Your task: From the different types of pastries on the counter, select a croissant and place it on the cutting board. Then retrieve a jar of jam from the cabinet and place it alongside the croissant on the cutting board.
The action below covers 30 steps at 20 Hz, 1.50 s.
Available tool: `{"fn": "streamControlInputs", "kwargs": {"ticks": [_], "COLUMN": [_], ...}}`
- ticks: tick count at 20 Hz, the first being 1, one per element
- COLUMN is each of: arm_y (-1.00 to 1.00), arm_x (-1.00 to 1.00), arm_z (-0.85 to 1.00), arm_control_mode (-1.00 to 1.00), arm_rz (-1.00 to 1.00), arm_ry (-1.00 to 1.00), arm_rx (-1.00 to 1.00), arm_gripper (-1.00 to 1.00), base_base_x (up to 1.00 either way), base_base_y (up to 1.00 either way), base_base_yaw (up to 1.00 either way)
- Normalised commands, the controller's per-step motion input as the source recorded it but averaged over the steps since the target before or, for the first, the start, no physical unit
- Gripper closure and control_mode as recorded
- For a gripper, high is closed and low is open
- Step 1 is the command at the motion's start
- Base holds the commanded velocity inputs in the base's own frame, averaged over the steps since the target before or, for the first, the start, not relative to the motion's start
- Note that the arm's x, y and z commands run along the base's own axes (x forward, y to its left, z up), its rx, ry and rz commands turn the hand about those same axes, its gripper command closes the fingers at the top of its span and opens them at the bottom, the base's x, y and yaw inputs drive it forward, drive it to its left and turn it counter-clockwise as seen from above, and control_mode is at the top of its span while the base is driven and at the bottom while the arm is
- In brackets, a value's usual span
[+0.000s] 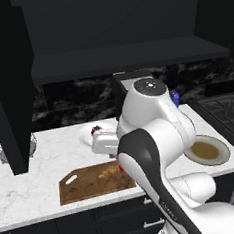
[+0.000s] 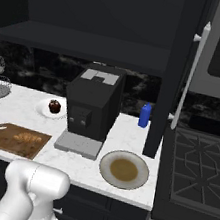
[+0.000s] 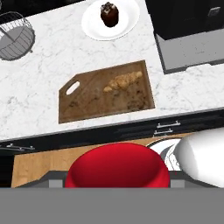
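White marble counter [image 3: 52, 57] bearing the dark wooden cutting board [image 3: 87, 103]. The croissant [image 3: 123, 81] lies on the board's half away from the handle slot. A chocolate cupcake [image 3: 109, 14] sits on a white plate [image 3: 94, 24] beyond. The jar of jam [image 3: 118, 166], red lid toward the camera, sits clamped between the gripper [image 3: 118, 183] jaws, above the counter's front edge.

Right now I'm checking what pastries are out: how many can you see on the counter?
2. The croissant lies on the cutting board, and the dark cupcake sits on a white plate behind the board. Others may be hidden behind the coffee machine.
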Motion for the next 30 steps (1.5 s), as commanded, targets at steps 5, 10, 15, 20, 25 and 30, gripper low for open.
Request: {"fn": "streamControlInputs", "kwargs": {"ticks": [5, 10, 15, 20, 25, 30], "arm_y": [0.32, 0.06, 0.11, 0.06, 0.0, 0.09], "arm_x": [0.39, 0.71, 0.55, 0.12, 0.15, 0.11], "arm_z": [0.11, -0.4, -0.37, -0.58, -0.58, -0.34], "arm_control_mode": [-1.0, -1.0, -1.0, -1.0, -1.0, -1.0], "arm_rz": [0.0, 0.0, 0.0, 0.0, 0.0, 0.0], "arm_ry": [0.06, 0.0, -0.15, -0.04, 0.04, -0.09], "arm_rx": [-0.01, -0.07, -0.1, -0.03, 0.01, -0.01], "arm_gripper": [1.0, 1.0, 1.0, 1.0, 1.0, 1.0], "base_base_x": [0.0, 0.0, 0.0, 0.0, 0.0, 0.0], "base_base_y": [0.0, 0.0, 0.0, 0.0, 0.0, 0.0], "base_base_yaw": [0.0, 0.0, 0.0, 0.0, 0.0, 0.0]}}
